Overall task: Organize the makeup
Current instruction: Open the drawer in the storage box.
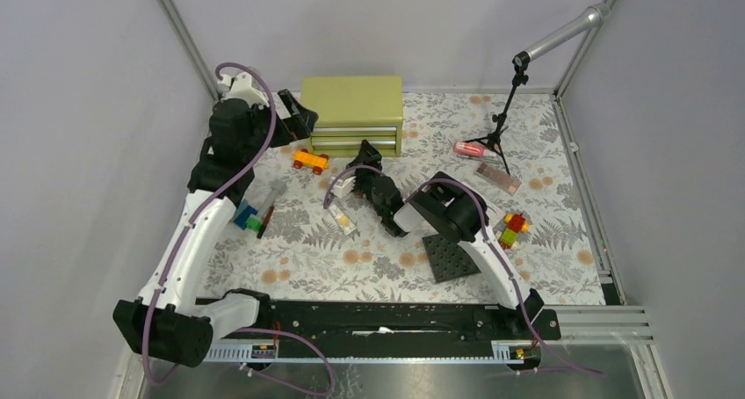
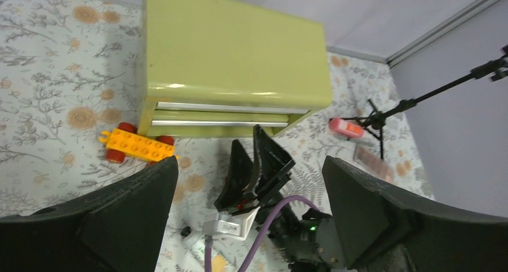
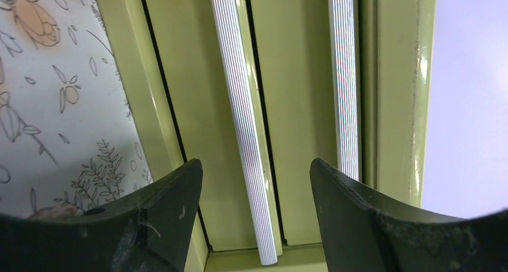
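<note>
Plainly, our right pincer (image 3: pixel 254 182) stands open and empty, its two dark fingers spread either side of the lower handle (image 3: pixel 242 104) on the olive-green cabinet (image 1: pixel 352 109). That handle is a ribbed silver bar. In the right wrist view its long axis runs top to bottom, straight through the gap, so closing would nip it across its thin width. We cannot tell whether the fingers touch it. The upper handle (image 3: pixel 342 74), a like bar, lies just off the right-hand finger.

Our left pincer (image 2: pixel 250 164) also gapes wide with nothing in it, up by the cabinet's left corner in the top view, above its smooth painted lid.

The makeup we can make out lies on the floral surface (image 1: pixel 378 267), right of the cabinet in the top view: a rounded, glossy pink-red tube (image 1: pixel 470 149) and, just below-right of it, a flat oblong pink compact (image 1: pixel 498 178). Both are well apart from either pincer, with the right arm nearer. We judge a drawer must open before they are stowed. The knobbly orange toy car (image 1: pixel 310 160) sits at the cabinet's lower left.
</note>
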You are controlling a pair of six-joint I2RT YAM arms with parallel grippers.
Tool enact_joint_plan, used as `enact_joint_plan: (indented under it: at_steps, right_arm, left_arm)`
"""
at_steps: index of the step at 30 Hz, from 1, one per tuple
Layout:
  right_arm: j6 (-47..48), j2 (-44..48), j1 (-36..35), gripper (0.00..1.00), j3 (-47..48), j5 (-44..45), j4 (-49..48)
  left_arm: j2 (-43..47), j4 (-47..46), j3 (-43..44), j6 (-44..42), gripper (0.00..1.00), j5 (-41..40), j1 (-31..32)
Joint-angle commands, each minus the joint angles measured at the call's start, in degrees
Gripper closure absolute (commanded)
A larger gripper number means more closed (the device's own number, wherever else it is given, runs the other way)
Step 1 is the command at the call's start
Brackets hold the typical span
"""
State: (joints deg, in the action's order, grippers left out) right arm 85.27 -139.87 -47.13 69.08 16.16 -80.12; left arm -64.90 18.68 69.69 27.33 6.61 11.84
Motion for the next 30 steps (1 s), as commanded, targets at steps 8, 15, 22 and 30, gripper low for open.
enact_joint_plan:
  at_steps: [8, 15, 22, 30]
  right_arm:
    - [2.36, -3.26, -0.50, 0.31, 5.25, 1.32, -3.17]
    - [1.04, -3.88, -0.50, 0.37, 6.76, 0.53, -0.12]
    - [-0.48, -4.30, -0.41, 0.41, 7.65, 0.65, 1.88]
    - [-1.11, -4.81, -0.31, 0.49, 8.62, 0.27, 2.90]
  left_arm:
    - [0.41, -4.95, -5.26, -5.40, 0.01, -1.06, -0.09]
    - [0.82, -5.00, -5.92, -6.27, 0.01, -1.63, -0.22]
    - [1.26, -4.75, -6.09, -6.33, 0.01, -1.39, -1.02]
    - [1.44, -4.60, -6.15, -6.25, 0.01, -1.14, -1.50]
